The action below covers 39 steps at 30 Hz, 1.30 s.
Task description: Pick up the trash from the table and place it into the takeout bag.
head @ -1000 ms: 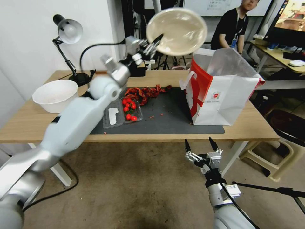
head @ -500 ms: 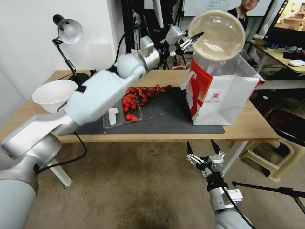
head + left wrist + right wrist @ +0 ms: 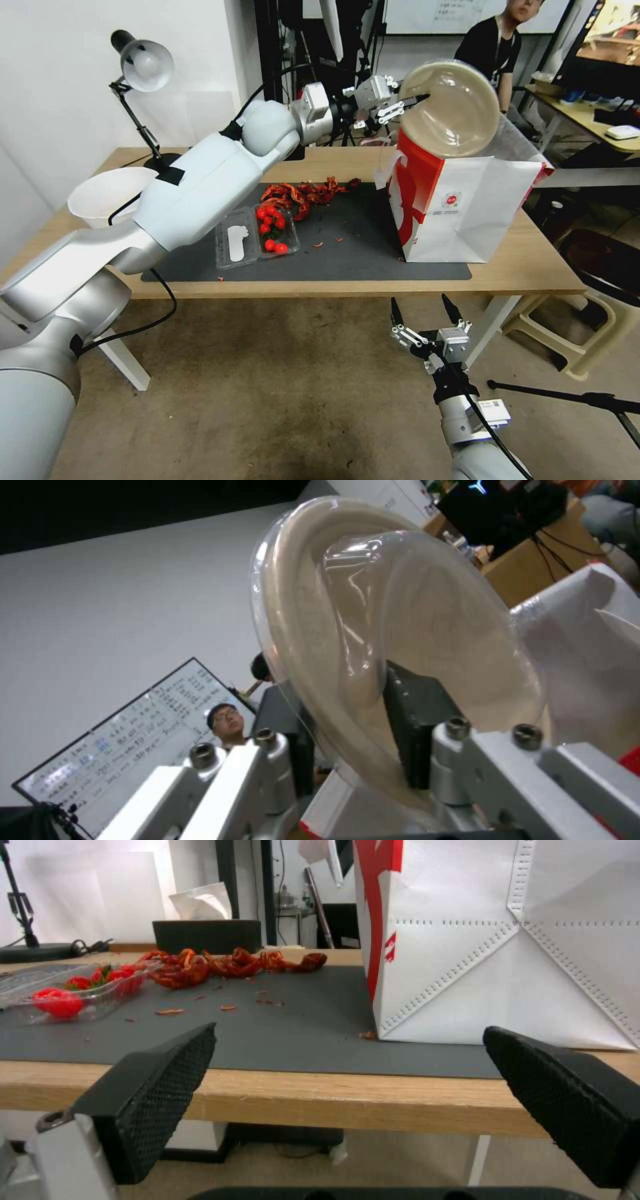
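Note:
The beige bowl (image 3: 452,110), under a clear lid, hangs tilted on edge right at the open mouth of the white-and-red takeout bag (image 3: 467,203). My left gripper (image 3: 415,101) is opening on the bowl's rim at its left side. In the left wrist view one dark finger (image 3: 413,720) presses the bowl (image 3: 373,630) from inside, and the bag (image 3: 587,645) lies just beyond. The bag stands on the table (image 3: 527,270) at the mat's right end. My right gripper (image 3: 425,308) hangs open in front of the table's front edge, and its view (image 3: 353,1060) faces the bag (image 3: 507,950).
A clear clamshell of red tomatoes (image 3: 257,233) and a pile of red scraps (image 3: 303,192) lie on the dark mat (image 3: 347,253). A white bowl (image 3: 107,193) and a desk lamp (image 3: 143,67) stand at the left end. A beige stool (image 3: 587,320) is at the right.
My left arm swung the bowl to the right, from above the middle of the table to the bag's mouth, then lowered it a little. The right gripper barely moved.

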{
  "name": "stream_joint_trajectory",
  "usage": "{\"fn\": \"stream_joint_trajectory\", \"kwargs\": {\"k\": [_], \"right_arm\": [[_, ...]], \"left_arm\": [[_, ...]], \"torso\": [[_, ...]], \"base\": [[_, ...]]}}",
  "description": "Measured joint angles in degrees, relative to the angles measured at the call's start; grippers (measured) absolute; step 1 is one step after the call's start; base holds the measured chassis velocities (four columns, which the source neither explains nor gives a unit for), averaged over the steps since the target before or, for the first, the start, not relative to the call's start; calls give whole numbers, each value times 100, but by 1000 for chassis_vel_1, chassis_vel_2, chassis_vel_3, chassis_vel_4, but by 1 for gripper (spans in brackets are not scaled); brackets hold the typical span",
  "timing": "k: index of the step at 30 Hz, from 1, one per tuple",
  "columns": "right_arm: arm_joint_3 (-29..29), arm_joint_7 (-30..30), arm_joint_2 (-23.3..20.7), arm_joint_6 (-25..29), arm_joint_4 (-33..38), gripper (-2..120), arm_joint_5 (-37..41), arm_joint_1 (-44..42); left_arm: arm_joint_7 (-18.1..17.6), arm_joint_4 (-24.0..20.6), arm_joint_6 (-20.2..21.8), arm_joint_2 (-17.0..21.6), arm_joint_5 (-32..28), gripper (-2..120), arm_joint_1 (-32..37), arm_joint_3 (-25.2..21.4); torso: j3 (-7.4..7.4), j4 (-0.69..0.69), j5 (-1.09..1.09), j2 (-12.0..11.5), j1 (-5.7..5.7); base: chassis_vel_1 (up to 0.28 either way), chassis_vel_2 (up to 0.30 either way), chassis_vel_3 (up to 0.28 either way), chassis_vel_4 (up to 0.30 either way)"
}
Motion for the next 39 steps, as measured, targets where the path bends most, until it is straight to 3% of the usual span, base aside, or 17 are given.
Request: {"fn": "stream_joint_trajectory", "kwargs": {"k": [4,6,12,14,15,18,20,23,24,26,31,34,35,39], "right_arm": [[-4,1,-1,0,-4,100,3,15],[-26,2,5,0,-19,100,5,43],[-46,2,9,-6,-46,100,18,81],[-55,2,10,-7,-62,100,21,84],[-55,2,10,-7,-62,100,21,84],[-67,2,21,-7,-81,100,20,101],[-73,2,24,-7,-85,100,20,104],[-74,3,31,-7,-91,100,20,109],[-74,3,31,-7,-91,100,20,109],[-75,4,40,-7,-97,100,17,109],[-80,3,60,-7,-110,100,6,107],[-93,1,70,-5,-130,100,1,108],[-93,1,70,-5,-130,100,1,108],[-139,-9,74,-4,-162,100,-11,122]], "left_arm": [[-33,10,-4,-8,-55,38,3,-17],[-44,5,-11,3,-75,52,10,-27],[-77,-82,-40,73,-107,72,120,-42],[14,-149,-49,125,-215,84,162,-43],[14,-149,-49,125,-215,84,162,-43],[421,-239,-9,215,-573,97,239,-64],[633,-281,95,251,-771,98,283,-95],[1410,-410,575,406,-1517,100,465,-249],[1410,-410,575,406,-1517,100,465,-249],[2013,-325,689,502,-1716,100,608,-413],[2315,-269,810,647,-1845,100,899,-735],[2479,-277,840,812,-1836,100,1273,-1210],[2479,-277,840,812,-1836,100,1273,-1210],[2242,-555,831,1092,-1418,100,1946,-1936]], "torso": [[0,0,0,0,0],[0,0,0,1,0],[0,0,0,1,0],[0,0,0,1,0],[0,0,0,1,0],[0,0,0,1,0],[0,0,1,1,0],[0,0,0,1,0],[0,0,0,1,0],[0,0,0,1,0],[0,0,-1,0,0],[0,0,-1,0,0],[0,0,-1,0,0],[0,1,-2,1,0]], "base": [[0,0,0,0],[0,0,0,0],[0,0,0,0],[0,0,0,0],[0,0,0,0],[0,0,0,0],[0,0,0,0],[0,0,0,0],[0,0,0,0],[0,0,0,0],[0,0,0,0],[0,0,0,0],[0,0,0,0],[0,0,0,0]]}}
